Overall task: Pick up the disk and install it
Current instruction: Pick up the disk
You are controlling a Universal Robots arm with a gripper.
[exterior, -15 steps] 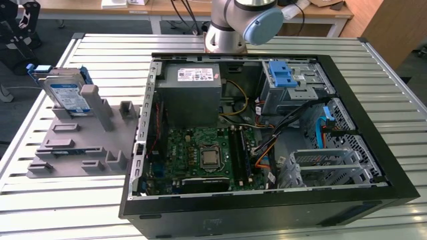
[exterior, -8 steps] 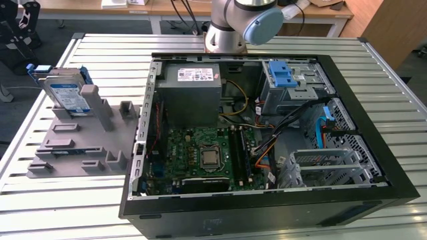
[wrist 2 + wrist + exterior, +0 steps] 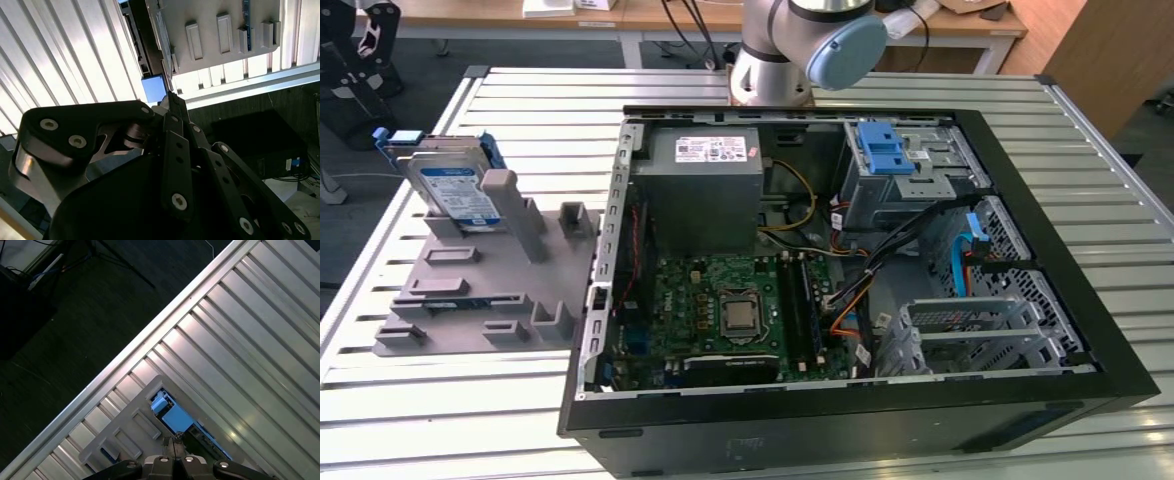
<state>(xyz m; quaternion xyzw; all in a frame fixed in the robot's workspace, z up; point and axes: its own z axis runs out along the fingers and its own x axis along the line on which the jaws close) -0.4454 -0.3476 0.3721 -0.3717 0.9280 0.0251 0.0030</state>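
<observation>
Exterior high; wrists (close) above disk [image 3: 175,419]

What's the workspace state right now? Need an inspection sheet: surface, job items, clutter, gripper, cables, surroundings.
surface: slatted metal table bearing an open computer case and a grey fixture.
job's things: disk stands upright in the grey fixture, at the exterior view's left of the case; not held.
clutter: nothing seen.
grippers: gripper shut, holding nothing, apart from the disk.
cables: orange, yellow and black wires inside the case; blue cable by the drive cages.
surroundings: desks behind the table; dark floor.
</observation>
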